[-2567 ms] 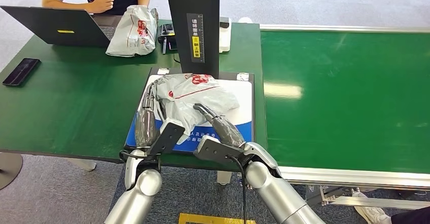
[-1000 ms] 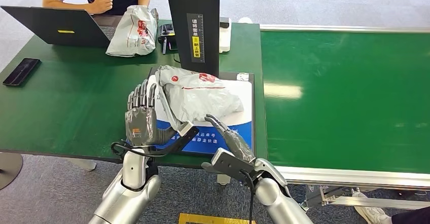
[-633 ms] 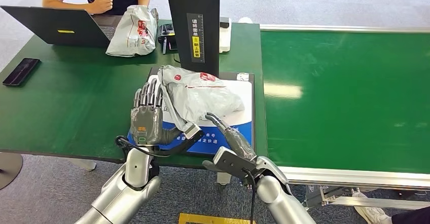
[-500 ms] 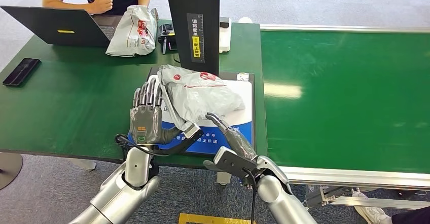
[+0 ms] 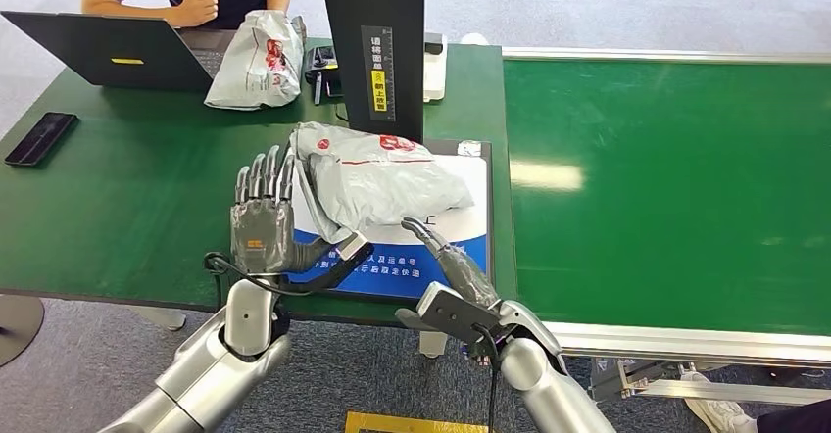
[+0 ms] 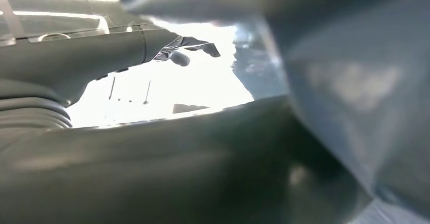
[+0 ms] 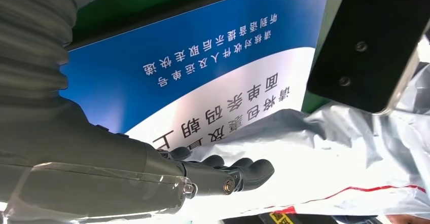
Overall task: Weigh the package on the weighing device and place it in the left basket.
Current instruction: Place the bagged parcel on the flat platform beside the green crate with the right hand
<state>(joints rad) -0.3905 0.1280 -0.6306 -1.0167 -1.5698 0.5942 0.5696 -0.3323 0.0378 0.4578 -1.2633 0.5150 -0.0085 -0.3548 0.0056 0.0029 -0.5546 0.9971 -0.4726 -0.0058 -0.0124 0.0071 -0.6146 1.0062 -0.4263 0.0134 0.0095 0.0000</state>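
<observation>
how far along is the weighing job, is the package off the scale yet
Done: the grey package has reached the weighing pad under the black column. In hand: the left hand is open beside its left edge; the right hand sits open at the near edge. Left: carrying it off to the left basket.

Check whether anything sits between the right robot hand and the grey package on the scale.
Nothing visible does. The right robot hand hovers open over the bare blue-and-white scale, just short of the package. The left robot hand is open beside the package's other end.
</observation>
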